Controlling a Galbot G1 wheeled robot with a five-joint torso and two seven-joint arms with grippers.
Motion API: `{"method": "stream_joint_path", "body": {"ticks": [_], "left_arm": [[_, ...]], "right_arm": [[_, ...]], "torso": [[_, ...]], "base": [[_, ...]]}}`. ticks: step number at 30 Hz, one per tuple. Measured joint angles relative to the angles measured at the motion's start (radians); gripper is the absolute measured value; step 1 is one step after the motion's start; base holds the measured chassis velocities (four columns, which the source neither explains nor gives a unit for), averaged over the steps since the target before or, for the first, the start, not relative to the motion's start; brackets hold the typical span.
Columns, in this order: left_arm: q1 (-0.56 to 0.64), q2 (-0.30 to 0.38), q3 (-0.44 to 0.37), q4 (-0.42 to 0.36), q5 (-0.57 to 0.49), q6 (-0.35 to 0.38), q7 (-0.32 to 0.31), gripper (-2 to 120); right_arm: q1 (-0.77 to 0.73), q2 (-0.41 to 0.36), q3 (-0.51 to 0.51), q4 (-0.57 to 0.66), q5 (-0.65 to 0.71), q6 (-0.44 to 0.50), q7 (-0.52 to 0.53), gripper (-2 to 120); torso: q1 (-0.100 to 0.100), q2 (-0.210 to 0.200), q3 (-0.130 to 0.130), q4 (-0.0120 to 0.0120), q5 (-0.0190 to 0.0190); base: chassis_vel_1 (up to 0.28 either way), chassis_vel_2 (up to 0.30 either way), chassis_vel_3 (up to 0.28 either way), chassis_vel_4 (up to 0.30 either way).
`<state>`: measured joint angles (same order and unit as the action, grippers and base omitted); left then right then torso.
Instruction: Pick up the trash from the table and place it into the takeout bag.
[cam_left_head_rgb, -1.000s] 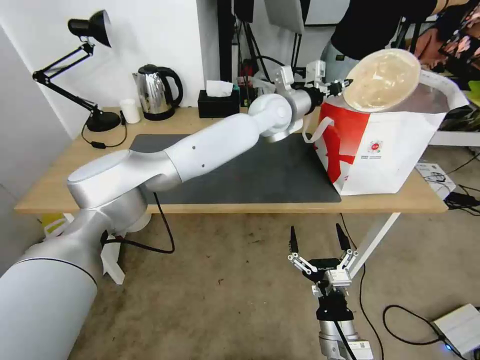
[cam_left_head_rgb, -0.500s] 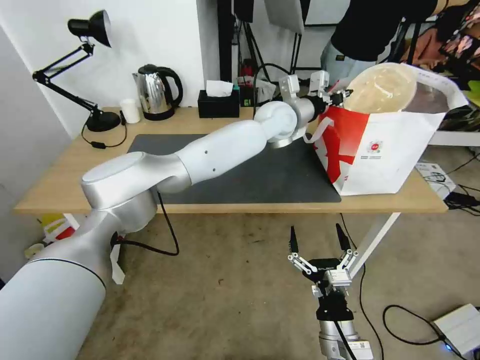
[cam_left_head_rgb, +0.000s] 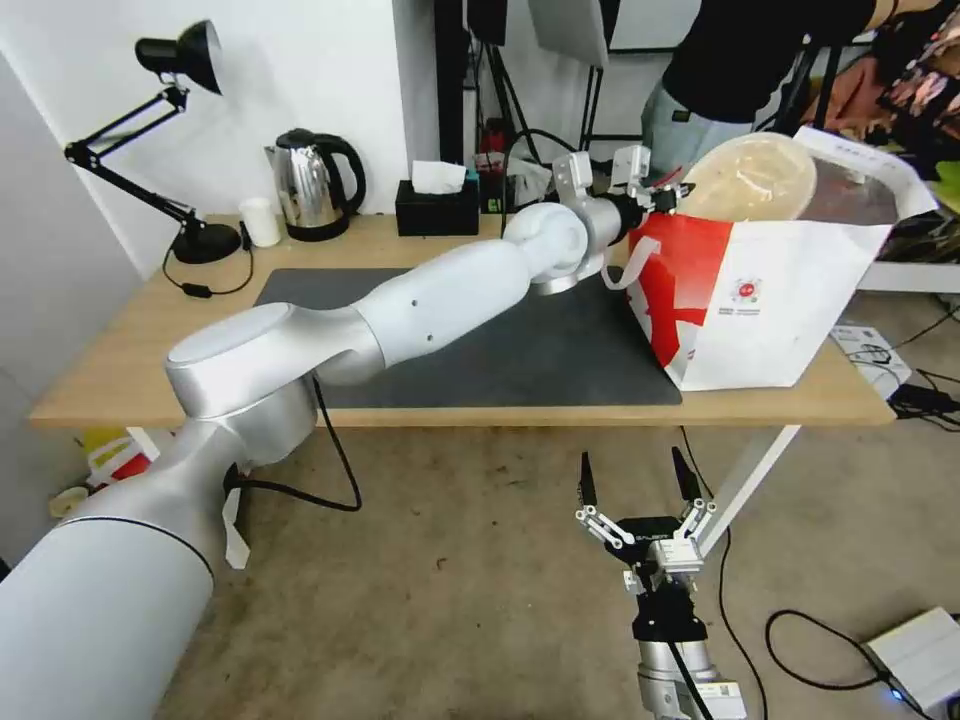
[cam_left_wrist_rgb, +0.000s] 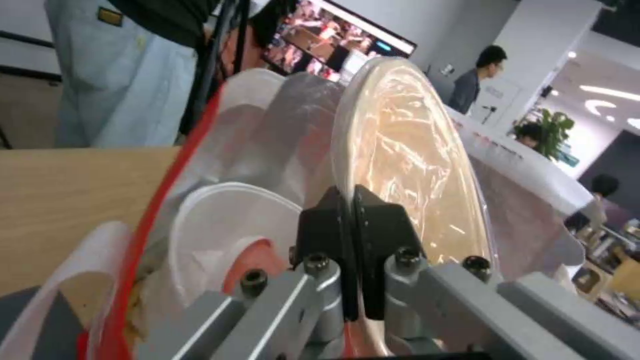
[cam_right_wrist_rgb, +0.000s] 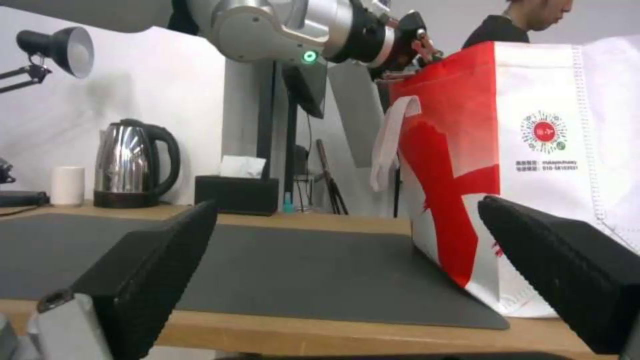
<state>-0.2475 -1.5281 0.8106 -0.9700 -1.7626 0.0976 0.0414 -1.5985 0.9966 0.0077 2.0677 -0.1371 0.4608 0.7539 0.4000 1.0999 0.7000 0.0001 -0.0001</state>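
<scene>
Light-wood worktop (cam_left_head_rgb: 120, 385) carries the takeout bag (cam_left_head_rgb: 790, 300) at its right end, most of its contents hidden. Left gripper (cam_left_head_rgb: 668, 192), arm stretched across the dark mat (cam_left_head_rgb: 540, 355), has its jaws clamped on the beige container's (cam_left_head_rgb: 750, 178) rim, now sunk lower into the bag's mouth. Right gripper (cam_left_head_rgb: 636, 478) hangs below the front edge, jaws wide.

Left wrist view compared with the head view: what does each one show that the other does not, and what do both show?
Left wrist view: a white cup lid already down inside the takeout bag, and the left gripper shut on the rim of the beige container.

Head view: the right gripper open, low in front of the table, plus the kettle, lamp and tissue box.

Both: the tilted container at the bag's mouth, held by the left gripper.
</scene>
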Motion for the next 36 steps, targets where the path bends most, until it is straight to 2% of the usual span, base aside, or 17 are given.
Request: {"method": "stream_joint_path", "body": {"ticks": [3,7,13,15,17,20,21,26,27,29,31,34,36], "left_arm": [[0.002,0.002,0.006,-0.010,0.022,0.002,0.024,1],[0.001,0.014,0.010,-0.026,0.031,0.001,0.040,18],[-0.003,0.025,0.012,-0.039,0.031,0.001,0.041,32],[-0.010,0.031,0.014,-0.047,0.030,0.000,0.037,46],[-0.014,0.032,0.014,-0.049,0.029,0.000,0.035,49],[-0.026,0.038,0.027,-0.052,0.028,-0.011,0.033,66],[-0.026,0.038,0.027,-0.052,0.028,-0.011,0.033,66],[-0.030,0.053,0.022,-0.073,0.028,-0.030,0.003,86],[-0.030,0.053,0.022,-0.073,0.028,-0.030,0.003,86],[-0.030,0.076,-0.005,-0.101,0.037,-0.037,-0.012,97],[-0.032,0.086,-0.016,-0.115,0.040,-0.038,-0.019,98],[-0.054,0.139,-0.076,-0.189,0.042,-0.044,-0.048,100],[-0.063,0.155,-0.093,-0.207,0.041,-0.047,-0.055,100]], "right_arm": [[0.000,0.000,0.000,0.000,0.000,0.000,0.000,100],[0.000,0.000,0.000,0.000,0.000,0.000,0.000,100],[0.000,0.000,0.000,0.000,0.000,0.000,0.000,100],[0.000,0.000,0.000,0.000,0.000,0.000,0.000,100],[0.000,0.000,0.000,0.000,0.000,0.000,0.000,100],[0.000,0.000,0.000,0.000,0.000,0.000,0.000,100],[0.000,0.000,0.000,0.000,0.000,0.000,0.000,100],[0.000,0.000,0.000,0.000,0.000,0.000,0.000,100],[0.000,0.000,0.000,0.000,0.000,0.000,0.000,100],[0.000,0.000,0.000,0.000,0.000,0.000,0.000,100],[0.000,0.000,0.000,0.000,0.000,0.000,0.000,100],[0.000,0.000,0.000,0.000,0.000,0.000,0.000,100],[0.000,0.000,0.000,0.000,0.000,0.000,0.000,100]], "torso": [[0.000,0.000,0.000,-0.0001,0.0001],[0.000,0.000,0.000,-0.0001,0.0000],[0.000,0.000,0.000,0.0000,0.0001],[0.000,0.000,0.000,-0.0001,0.0001],[0.000,0.000,0.000,-0.0001,0.0000],[0.000,0.000,0.000,-0.0001,0.0001],[0.000,0.000,0.000,-0.0001,0.0001],[0.000,0.000,0.000,-0.0003,0.0001],[0.000,0.000,0.000,-0.0003,0.0001],[0.000,0.000,0.000,-0.0002,0.0001],[0.000,0.000,0.000,0.0000,0.0000],[0.000,0.000,0.000,-0.0001,-0.0001],[0.000,0.000,0.000,-0.0001,-0.0001]], "base": [[0.000,0.000,0.000,0.000],[0.000,0.000,0.000,0.000],[0.000,0.000,0.000,0.000],[0.000,0.000,0.000,0.000],[0.000,0.000,0.000,0.000],[0.000,0.000,0.000,0.000],[0.000,0.000,0.000,0.000],[0.000,0.000,0.000,0.000],[0.000,0.000,0.000,0.000],[0.000,0.000,0.000,0.000],[0.000,0.000,0.000,0.000],[0.000,0.000,0.000,0.000],[0.000,0.000,0.000,0.000]]}}
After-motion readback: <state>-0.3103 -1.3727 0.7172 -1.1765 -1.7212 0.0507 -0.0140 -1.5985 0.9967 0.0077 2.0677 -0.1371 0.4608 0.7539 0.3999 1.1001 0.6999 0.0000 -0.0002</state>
